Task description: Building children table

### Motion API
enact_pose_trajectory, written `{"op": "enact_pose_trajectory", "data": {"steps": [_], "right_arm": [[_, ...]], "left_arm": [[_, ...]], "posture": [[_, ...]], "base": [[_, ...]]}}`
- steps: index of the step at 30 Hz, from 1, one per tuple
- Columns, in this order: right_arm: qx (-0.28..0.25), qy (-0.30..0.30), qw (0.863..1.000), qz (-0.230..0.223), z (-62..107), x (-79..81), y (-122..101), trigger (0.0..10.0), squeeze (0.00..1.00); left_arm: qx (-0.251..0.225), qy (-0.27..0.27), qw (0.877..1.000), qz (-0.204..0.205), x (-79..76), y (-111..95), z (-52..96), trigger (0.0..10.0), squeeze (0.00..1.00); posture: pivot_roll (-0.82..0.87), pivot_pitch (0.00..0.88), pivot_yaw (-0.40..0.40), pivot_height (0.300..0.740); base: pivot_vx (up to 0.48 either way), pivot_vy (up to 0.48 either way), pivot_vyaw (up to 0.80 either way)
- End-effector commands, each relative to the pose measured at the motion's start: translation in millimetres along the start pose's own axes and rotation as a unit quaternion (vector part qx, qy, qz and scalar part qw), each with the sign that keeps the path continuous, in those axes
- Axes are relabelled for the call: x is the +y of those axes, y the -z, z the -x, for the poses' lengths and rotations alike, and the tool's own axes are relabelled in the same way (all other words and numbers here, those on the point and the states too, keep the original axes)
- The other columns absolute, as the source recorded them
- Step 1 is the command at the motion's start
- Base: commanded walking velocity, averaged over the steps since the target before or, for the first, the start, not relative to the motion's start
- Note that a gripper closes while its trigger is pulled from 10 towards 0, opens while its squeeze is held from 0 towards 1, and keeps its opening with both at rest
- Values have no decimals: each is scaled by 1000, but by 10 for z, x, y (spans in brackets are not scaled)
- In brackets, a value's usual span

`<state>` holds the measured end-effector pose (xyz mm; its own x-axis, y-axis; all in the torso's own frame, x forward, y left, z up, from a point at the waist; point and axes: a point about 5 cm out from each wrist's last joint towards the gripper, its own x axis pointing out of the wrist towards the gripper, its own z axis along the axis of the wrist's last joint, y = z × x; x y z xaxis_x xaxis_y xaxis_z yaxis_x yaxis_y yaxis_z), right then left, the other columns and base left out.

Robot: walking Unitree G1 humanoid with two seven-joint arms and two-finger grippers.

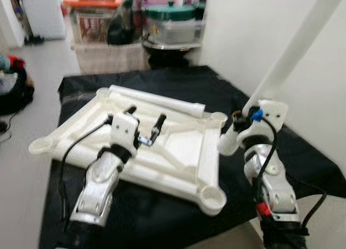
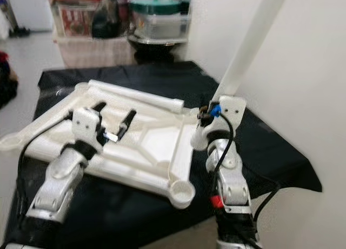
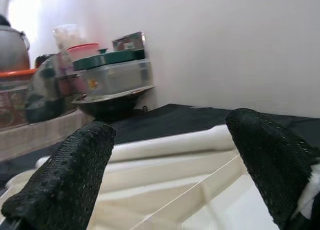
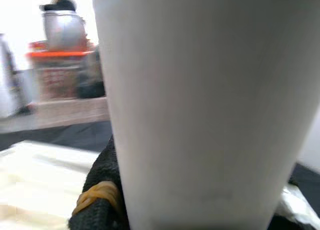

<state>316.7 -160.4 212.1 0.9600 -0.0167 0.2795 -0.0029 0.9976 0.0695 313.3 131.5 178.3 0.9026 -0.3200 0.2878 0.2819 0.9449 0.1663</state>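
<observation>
A white plastic children's tabletop (image 1: 178,152) lies upside down on a black cloth, its ribs and corner sockets (image 1: 212,195) facing up. A loose white table leg (image 1: 157,101) lies across its far edge. My left gripper (image 1: 145,125) hovers open over the middle of the tabletop, with nothing between its black fingers (image 3: 70,180). My right gripper (image 1: 243,116) is shut on a second white table leg (image 1: 294,49), holding it tilted up and to the right beside the tabletop's right corner socket (image 1: 219,118). The held leg (image 4: 200,105) stands right before the right wrist camera.
The black cloth (image 1: 162,216) covers a low surface. A white wall (image 1: 259,27) runs close on the right. Storage boxes (image 1: 89,17), a green-lidded container (image 1: 170,17) and a dark pan (image 1: 165,49) stand behind. Bags (image 1: 11,81) lie on the floor at left.
</observation>
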Motion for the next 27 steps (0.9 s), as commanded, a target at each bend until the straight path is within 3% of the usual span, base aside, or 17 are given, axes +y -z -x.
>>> {"op": "enact_pose_trajectory", "data": {"steps": [1, 3, 6, 9, 12, 14, 15, 18, 20, 21, 23, 27], "right_arm": [[-1, -4, 1000, -6, 13, -48, -38, 10000, 0], [-1, -4, 1000, -6, 13, -48, -38, 10000, 0], [4, -52, 998, -23, 41, -28, -61, 10000, 0], [-3, -203, 979, -11, 116, -186, -296, 10000, 0], [-3, -203, 979, -11, 116, -186, -296, 10000, 0], [1, -275, 961, 6, 117, -329, -459, 10000, 0], [1, -275, 961, 6, 117, -329, -459, 10000, 0], [12, -329, 944, 22, 117, -415, -545, 10000, 0], [32, -365, 930, 22, 143, -437, -523, 10000, 0], [32, -365, 930, 22, 143, -437, -523, 10000, 0], [59, -402, 914, 9, 207, -411, -429, 10000, 0], [82, -423, 903, -7, 257, -399, -331, 10000, 0]], "left_arm": [[3, 5, 1000, -4, -30, 3, 1, 10000, 0], [3, 5, 1000, -4, -30, 3, 1, 10000, 0], [16, 9, 1000, -22, -36, 43, 21, 10000, 0], [52, 17, 997, -46, -21, 202, 143, 10000, 0], [52, 17, 997, -46, -21, 202, 143, 10000, 0], [58, 15, 997, -48, -9, 227, 157, 10000, 0], [58, 15, 997, -48, -9, 227, 157, 10000, 0], [61, 11, 997, -47, -1, 245, 163, 10000, 0], [64, 11, 997, -47, -5, 268, 175, 10000, 0], [64, 11, 997, -47, -5, 268, 175, 10000, 0], [65, 14, 997, -47, -21, 285, 172, 10000, 0], [65, 18, 996, -50, -26, 292, 160, 10000, 0]], "posture": [[25, 0, -76, 740], [25, 0, -76, 740], [24, 0, -75, 740], [18, 0, -76, 740], [18, 0, -76, 740], [23, 0, -85, 740], [23, 0, -85, 740], [24, 0, -86, 740], [26, 0, -90, 740], [26, 0, -90, 740], [28, 0, -88, 740], [32, 0, -88, 740]], "base": [[0, 0, 0], [0, 0, 0], [0, 0, 0], [0, 0, 0], [0, 0, 0], [0, 0, 0], [0, 0, 0], [0, 0, 0], [0, 0, 0], [0, 0, 0], [0, 0, 0], [0, 0, 0]]}}
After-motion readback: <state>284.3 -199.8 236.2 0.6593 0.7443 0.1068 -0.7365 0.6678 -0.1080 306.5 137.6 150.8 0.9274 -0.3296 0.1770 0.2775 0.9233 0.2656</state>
